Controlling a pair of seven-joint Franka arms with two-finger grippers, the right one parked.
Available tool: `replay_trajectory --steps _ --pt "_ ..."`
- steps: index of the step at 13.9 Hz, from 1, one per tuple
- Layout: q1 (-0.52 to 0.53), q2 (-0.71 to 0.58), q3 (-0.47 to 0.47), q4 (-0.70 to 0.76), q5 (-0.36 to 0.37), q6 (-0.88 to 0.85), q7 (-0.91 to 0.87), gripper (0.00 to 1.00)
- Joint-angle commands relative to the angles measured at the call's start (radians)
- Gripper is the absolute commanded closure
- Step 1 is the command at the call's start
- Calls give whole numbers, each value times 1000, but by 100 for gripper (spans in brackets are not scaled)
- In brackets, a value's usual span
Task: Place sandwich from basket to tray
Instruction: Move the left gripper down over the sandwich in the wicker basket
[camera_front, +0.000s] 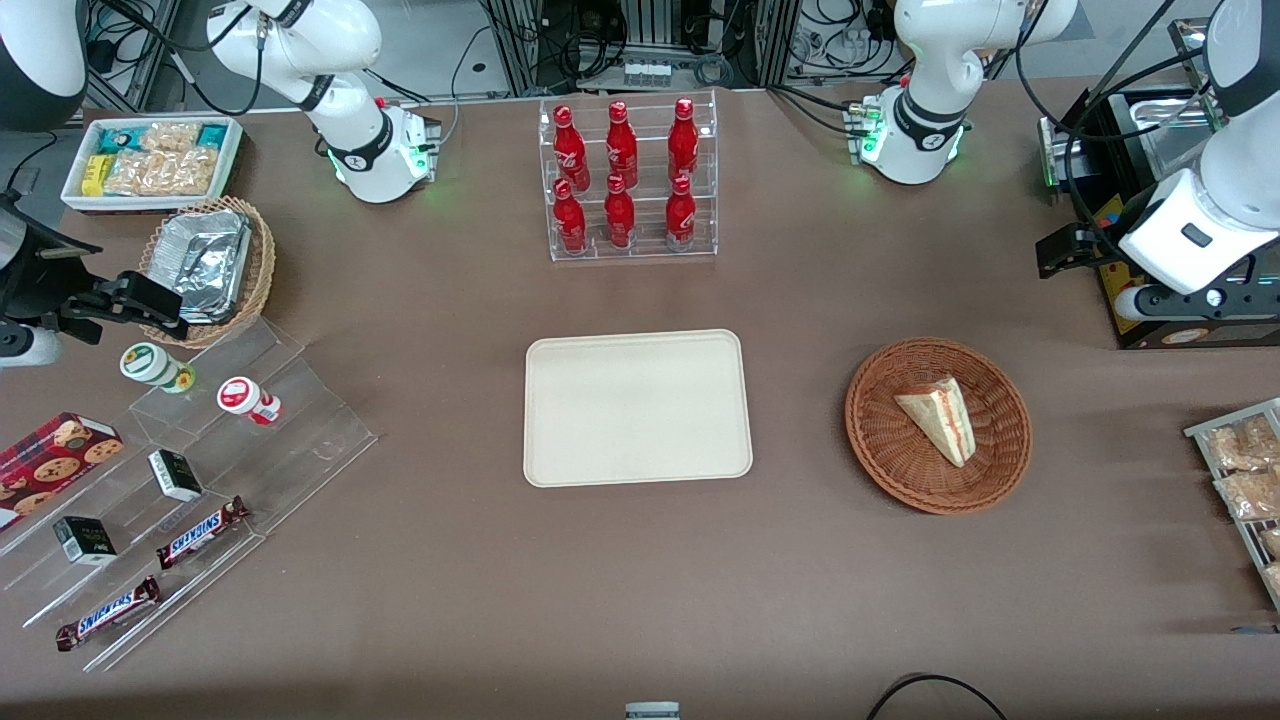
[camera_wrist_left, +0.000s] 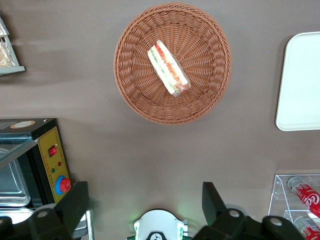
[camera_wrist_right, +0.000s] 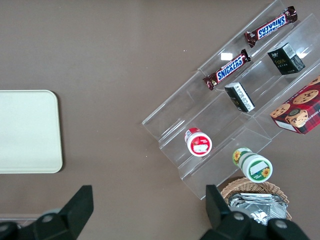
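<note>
Brown cloth covers the whole table (camera_front: 420, 560), and everything sits well below the pincer. The cream-beige tray (camera_front: 637, 407) lies flat mid-table, farther from the pincer than the basket and toward the parked arm's end. The reddish-brown wicker basket (camera_front: 938, 425) is the nearer of the two, lower than the pincer and closer to the front camera. The gripper (camera_front: 1062, 248) hangs above the table by a black appliance with a yellow panel (camera_wrist_left: 51, 157) at the working arm's end, its two fingers (camera_wrist_left: 75, 204) spread wide with nothing between them. The sandwich wedge (camera_front: 937, 417) lies in the basket, well apart from the pincer, its red and green filling stripe showing.
</note>
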Motion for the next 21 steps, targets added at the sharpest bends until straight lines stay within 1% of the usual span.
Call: replay_trajectory --steps 1,3,7,11,13,16,18,21 --pt "-14 8 11 3 -15 25 14 0" --pt "-15 12 9 -3 -16 41 19 0" --pt "-26 20 7 -126 -16 155 20 0" --pt "-31 20 7 -325 -18 390 14 0" --pt "-29 15 9 -429 -32 523 8 0" --pt "-29 23 9 -526 -32 663 -1 0" --pt "-28 35 9 -584 -32 760 -68 0" --pt "-41 100 7 -589 -30 838 -284 0"
